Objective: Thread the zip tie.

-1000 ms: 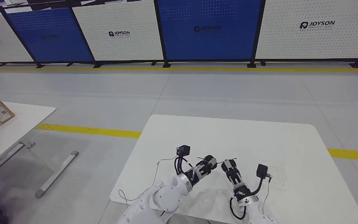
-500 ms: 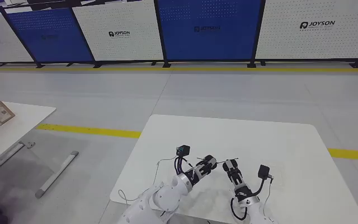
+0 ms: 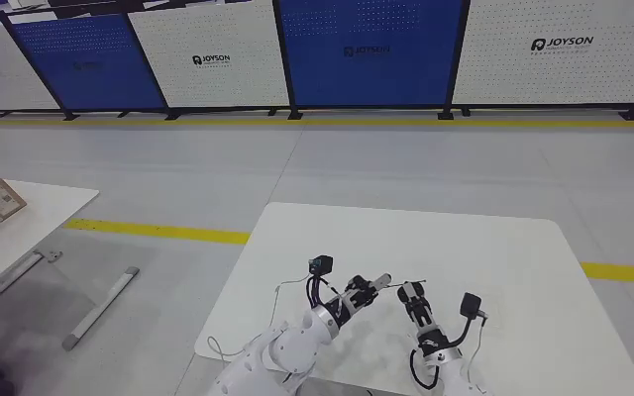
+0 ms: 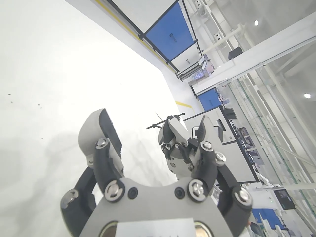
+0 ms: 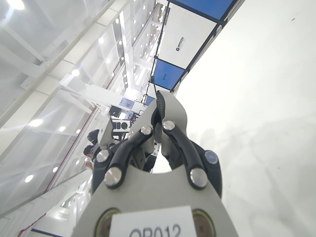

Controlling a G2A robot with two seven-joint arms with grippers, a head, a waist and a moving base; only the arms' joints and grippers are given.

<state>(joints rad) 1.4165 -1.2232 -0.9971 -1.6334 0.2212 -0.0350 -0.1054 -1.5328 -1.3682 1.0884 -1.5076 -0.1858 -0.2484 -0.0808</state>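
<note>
Surface (image 3: 495,247): white; both arms work over its near edge.
Left gripper (image 4: 155,118): fingers spread wide apart, holding nothing; it faces the right gripper, close to it.
Right gripper (image 4: 172,124): fingers pressed together, clamped on the zip tie.
Zip tie (image 4: 153,126): thin black strip, held off the surface; it crosses the right gripper's tip, sticks out either side, and lies just beyond the left gripper's spread fingers.

White arms (image 3: 297,346), grey jaws, black linkages (image 4: 103,160), silver screws (image 4: 114,190).
</note>
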